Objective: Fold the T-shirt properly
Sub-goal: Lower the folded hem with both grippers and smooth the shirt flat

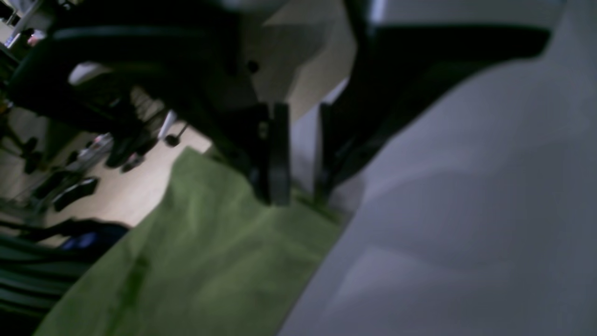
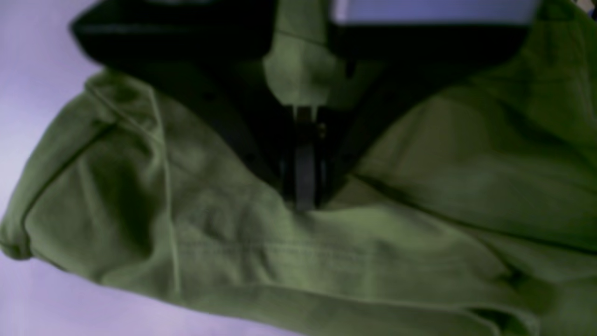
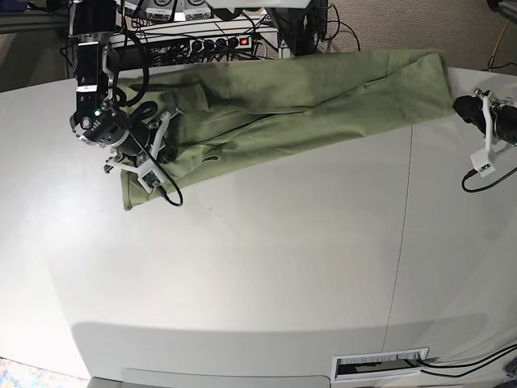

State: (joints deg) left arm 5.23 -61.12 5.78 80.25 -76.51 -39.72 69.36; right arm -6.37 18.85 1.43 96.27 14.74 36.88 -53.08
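We are seeing the T-shirt (image 3: 323, 89) lying stretched in a long, loosely bunched band across the far part of the white desk (image 3: 266, 267), running from the near-left end by one arm up to the far-right corner by the other. It is not lying flat: long creases and overlapping layers are running along its length.

On the left of the base view, the right pincer (image 3: 158, 142) is holding up the cloth near the band's lower-left end. Its wrist view is showing the two dark fingers (image 2: 305, 158) drawn fully together with green fabric gathered at their tips, so we are reading it as clamped on the T-shirt (image 2: 261, 242). A hemmed sleeve opening is showing at the left of that view, with a stitched seam running below the fingertips.

On the right of the base view, the left pincer (image 3: 464, 107) is sitting at the far-right corner of the cloth. Its wrist view is blurred, but the two fingers (image 1: 279, 154) are standing apart with a narrow gap of pale desk between them, their tips right at the edge of the T-shirt (image 1: 210, 261). Whether they are already pinching any fabric, we cannot tell; the cloth may only be lying just under the tips.
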